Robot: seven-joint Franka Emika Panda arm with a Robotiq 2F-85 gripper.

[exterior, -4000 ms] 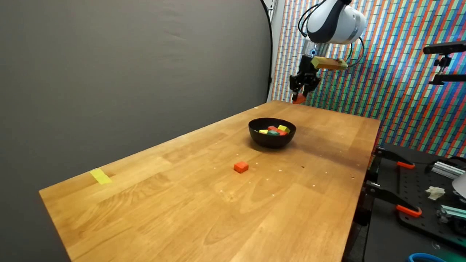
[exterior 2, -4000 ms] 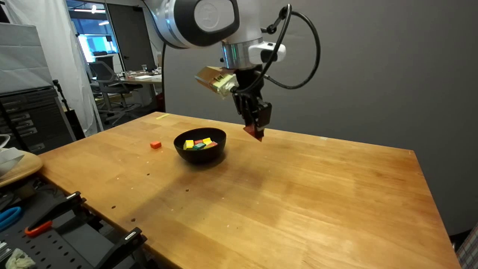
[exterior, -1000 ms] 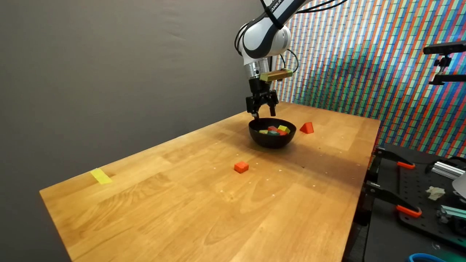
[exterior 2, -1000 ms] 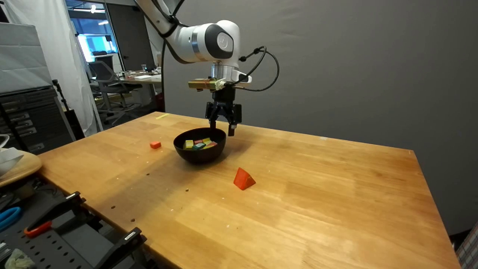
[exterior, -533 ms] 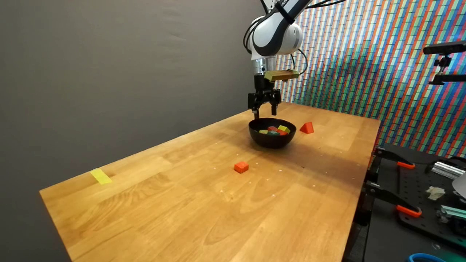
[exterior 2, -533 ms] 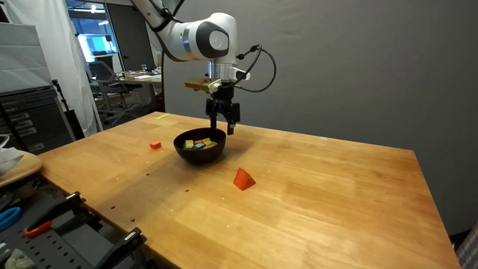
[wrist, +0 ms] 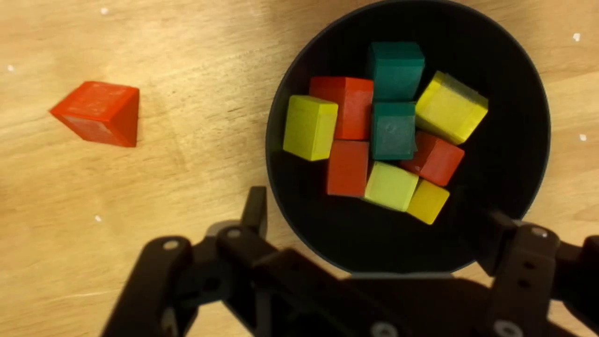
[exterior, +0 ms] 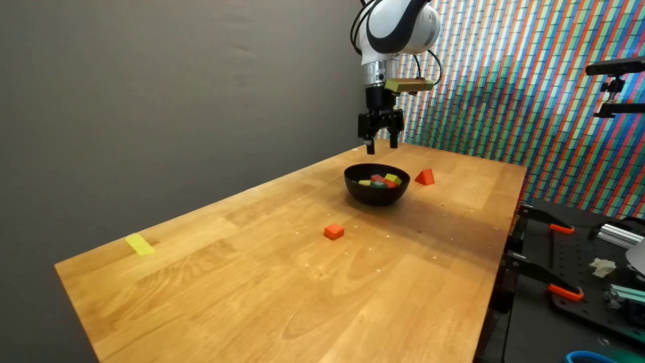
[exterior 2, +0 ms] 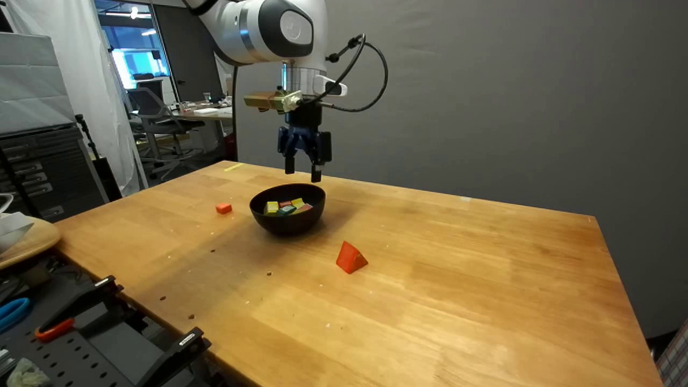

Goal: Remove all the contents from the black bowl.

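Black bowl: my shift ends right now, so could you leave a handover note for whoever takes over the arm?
Gripper: open, holding nothing, raised clear of the black bowl.
Where: the bowl stands upright on the table, with blocks crowded together inside it.
Done: a red wedge and a loose red block lie on the table, outside the bowl.
Left: at least three red blocks, two green blocks and three yellow blocks are yet to come out.
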